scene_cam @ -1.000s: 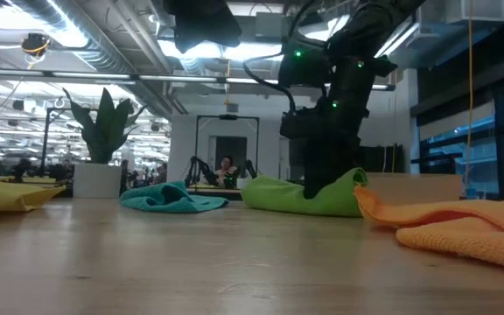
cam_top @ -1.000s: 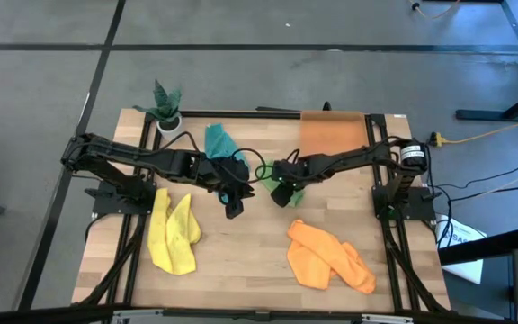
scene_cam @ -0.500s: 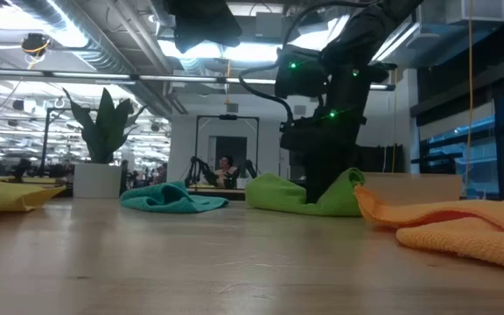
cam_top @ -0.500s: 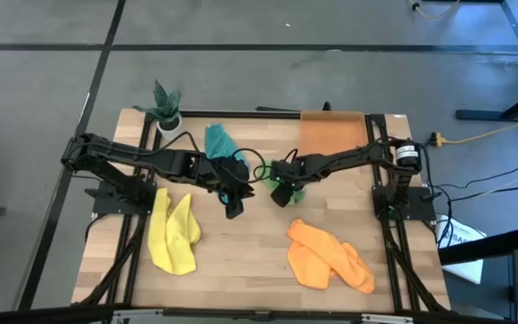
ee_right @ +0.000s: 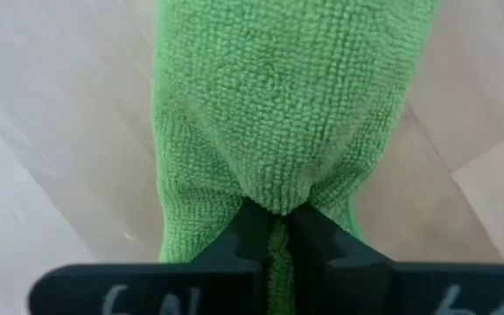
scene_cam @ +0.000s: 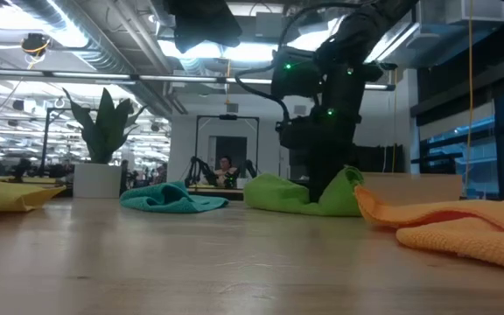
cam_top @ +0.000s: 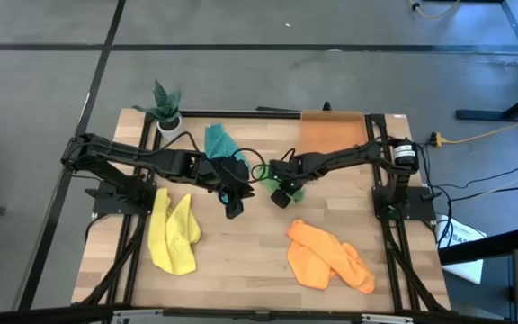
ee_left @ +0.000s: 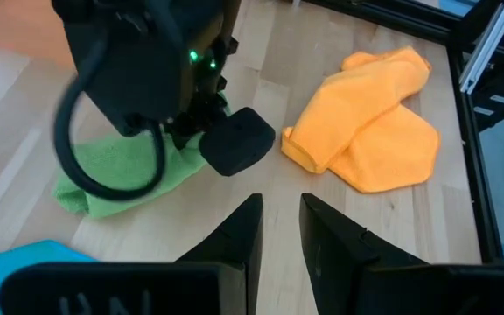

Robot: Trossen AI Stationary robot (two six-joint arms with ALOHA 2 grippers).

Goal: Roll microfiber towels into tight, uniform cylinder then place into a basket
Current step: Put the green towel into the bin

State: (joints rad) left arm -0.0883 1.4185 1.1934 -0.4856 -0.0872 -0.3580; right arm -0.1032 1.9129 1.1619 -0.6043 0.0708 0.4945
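The bright green towel point(cam_top: 295, 190) lies bunched on the table at mid-centre and also shows in the low view point(scene_cam: 287, 194). My right gripper point(cam_top: 281, 196) is shut on it. My left gripper point(cam_top: 234, 207) hovers just left of it, open by a narrow gap and empty point(ee_left: 280, 203). The teal towel point(cam_top: 218, 141) lies crumpled at the far centre-left. The yellow towel point(cam_top: 173, 232) lies at the near left and the orange towel point(cam_top: 329, 256) at the near right. The translucent orange basket point(cam_top: 333, 133) stands at the far right-centre. My right gripper pinches a raised fold of the green towel point(ee_right: 278, 194) between its two fingers, several layers bunched together. The fingers come from above, slanting down from the table's right. The held end stands up in a small peak point(scene_cam: 350, 175); the rest lies slack on the table.
A small potted plant point(cam_top: 165, 106) stands at the far left corner. Bare wood point(cam_top: 241, 261) lies between the yellow and orange towels. The two arms' grippers are close together at the table's middle.
My right gripper has gone down a little and shut on the green towel. The towel has stayed on the table.
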